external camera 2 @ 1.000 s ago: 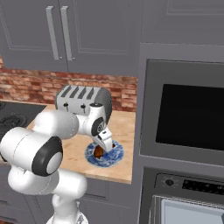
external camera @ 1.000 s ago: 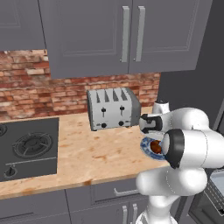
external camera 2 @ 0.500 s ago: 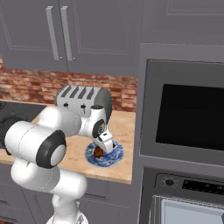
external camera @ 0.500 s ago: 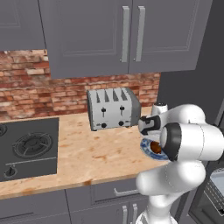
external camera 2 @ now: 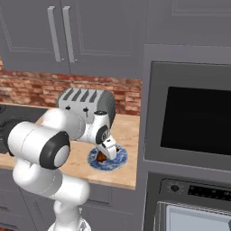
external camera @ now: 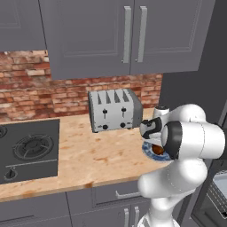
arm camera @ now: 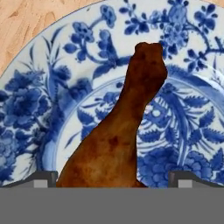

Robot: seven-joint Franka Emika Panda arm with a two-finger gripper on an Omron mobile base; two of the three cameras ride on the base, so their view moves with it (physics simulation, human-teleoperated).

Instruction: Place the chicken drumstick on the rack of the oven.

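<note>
Tool (arm camera: 112, 181) is open, low over the chicken drumstick (arm camera: 118, 135), w/ one tip each side. Drumstick lies on the blue plate (external camera 2: 118, 158), on the worktop (external camera: 88, 155), right of the toaster (external camera: 114, 109).

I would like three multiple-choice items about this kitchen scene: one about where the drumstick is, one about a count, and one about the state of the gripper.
1. Where does the chicken drumstick lie?
A. on the blue-and-white plate
B. on the hob
C. on top of the toaster

2. How many slots does the toaster have?
A. two
B. four
C. six

3. How does the gripper stand?
A. raised high above the counter
B. shut beside the plate
C. open, one fingertip on each side of the drumstick

Answers:
1 A, the hand view shows it on the patterned plate.
2 B, four slots show on its top.
3 C, the fingertips stand wide apart, the meat between them.
</note>
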